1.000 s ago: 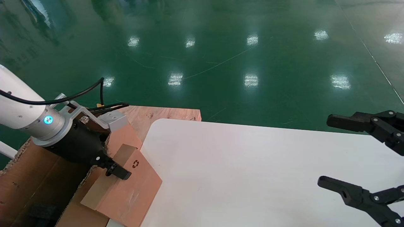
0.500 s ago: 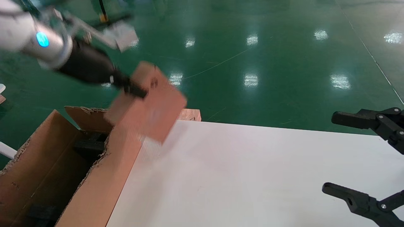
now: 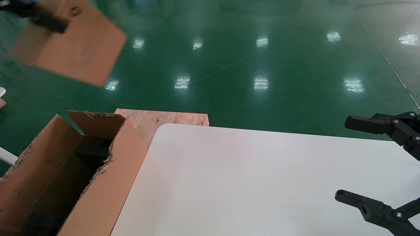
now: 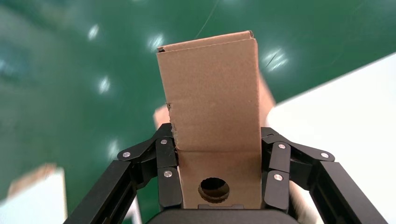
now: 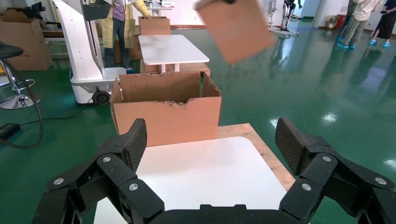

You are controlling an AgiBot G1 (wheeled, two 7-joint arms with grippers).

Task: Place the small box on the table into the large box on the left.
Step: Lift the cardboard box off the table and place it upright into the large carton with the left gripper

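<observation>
The small box (image 3: 72, 42), flat brown cardboard, hangs high in the air at the far left, above and beyond the large box (image 3: 65, 170). My left gripper (image 3: 42, 18) is shut on it. In the left wrist view the fingers (image 4: 167, 158) clamp both sides of the small box (image 4: 212, 102), round hole near the palm. The large box, with torn flap edges and a dark inside, stands open against the white table's (image 3: 262, 180) left edge. My right gripper (image 3: 377, 160) is open and empty over the table's right side. The right wrist view shows the small box (image 5: 233, 28) above the large box (image 5: 163, 112).
A bare wooden board (image 3: 164, 118) sticks out beyond the table's far left corner. Green glossy floor lies all around. The right wrist view shows another white table (image 5: 170, 49), a white machine stand (image 5: 81, 51) and people farther off.
My left gripper has lifted the small box from the table's left edge beside the large box, up and to the left, high into the air. The right gripper has barely moved.
</observation>
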